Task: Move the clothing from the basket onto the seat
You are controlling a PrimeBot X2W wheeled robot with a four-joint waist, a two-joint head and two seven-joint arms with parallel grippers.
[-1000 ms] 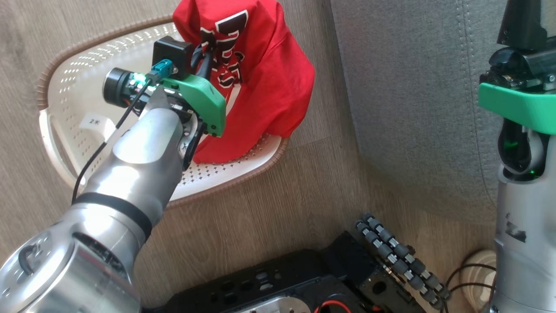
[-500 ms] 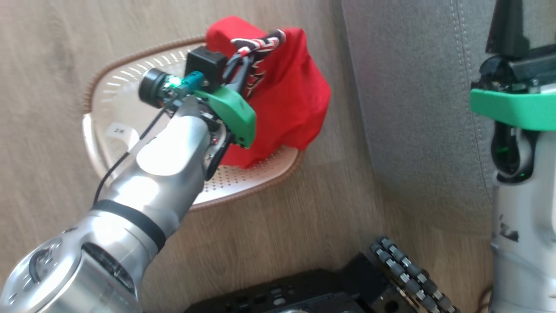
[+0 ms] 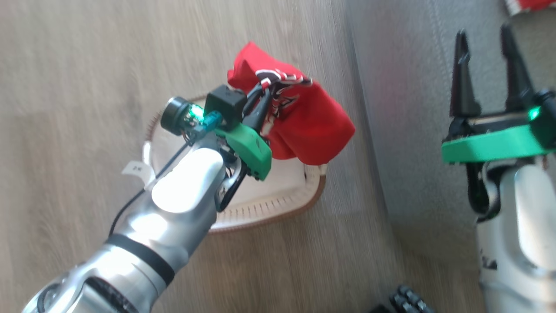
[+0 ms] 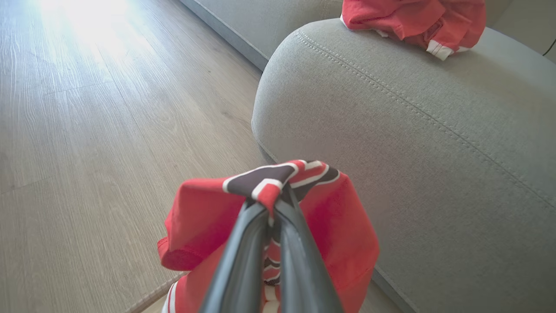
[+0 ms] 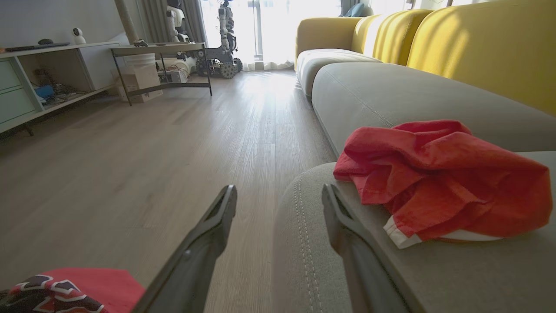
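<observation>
Two red garments catch the eye here, though the room's big surfaces come first. Pale wood-look floor (image 3: 78,69) runs underfoot in long planks. Along its right side sits the light-grey sofa (image 3: 404,100), rounded at the edge, with a double stitched seam running over the padded curve. In the right wrist view, yellow back cushions (image 5: 478,52) rise behind the seat.

On the floor close beside the sofa's front stands the oval basket (image 3: 278,208), cream-white with slotted walls and a brown woven-look rim. Whether it touches the sofa I cannot tell. A small white tag (image 3: 138,168) hangs on the left arm's cable.

Above the basket's sofa-side end hangs the red jersey (image 3: 312,126), bunched into a loose bundle with black-and-white print showing among the folds. Its lower folds overlap the basket's inside from the head view, and I cannot tell whether they rest on it.

The second red garment (image 5: 434,174) lies crumpled on the sofa seat, near the rounded edge, white trim showing along one hem.

The left end effector (image 4: 270,206) is clenched on the jersey, its two dark fingers pressed together on the black, white and red striped trim.

The right end effector (image 3: 483,32) hovers over the sofa's edge with its fingers spread wide and nothing between them. The crumpled garment lies just to the right of them in the right wrist view.
</observation>
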